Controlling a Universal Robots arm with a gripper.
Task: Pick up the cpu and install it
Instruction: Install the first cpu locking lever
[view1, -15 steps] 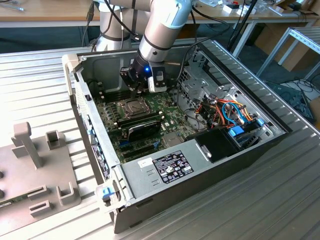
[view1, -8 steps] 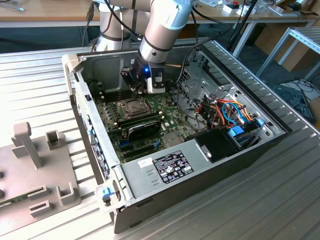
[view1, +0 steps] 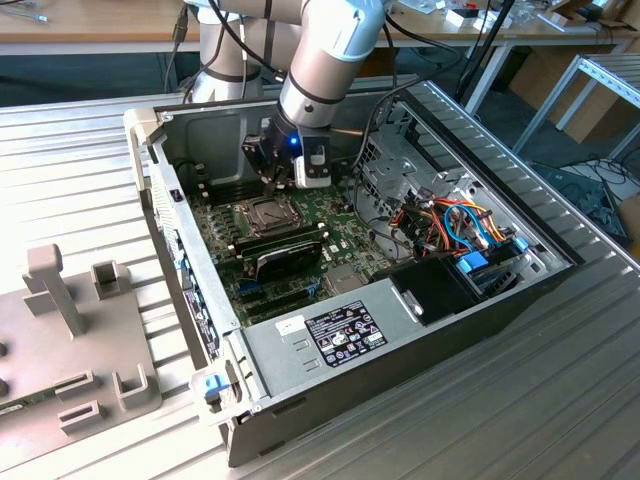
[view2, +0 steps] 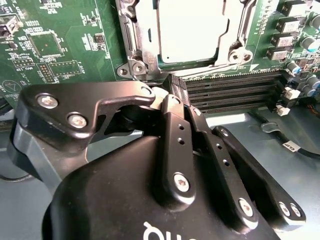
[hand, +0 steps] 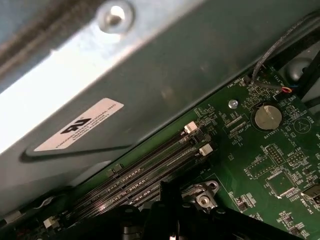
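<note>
Second wrist view: the gripper (view2: 172, 98) has its two black fingers (view2: 175, 145) pressed flat against each other, with nothing visible between them. Their tips hang over the near corner of the socket frame (view2: 137, 47), where it meets the rows of memory slots (view2: 230, 92). The cpu (view2: 192, 30) lies flat inside that frame on the green motherboard (view2: 65, 45), just past the fingertips and apart from them. Its pale metal top glares white, and its far edge is cut off by the picture's border. Whether the frame is latched over it I cannot tell. Seen from the exterior view, the arm reaches down into the open computer case (view1: 400, 330), its wrist poised just above the socket.
</note>
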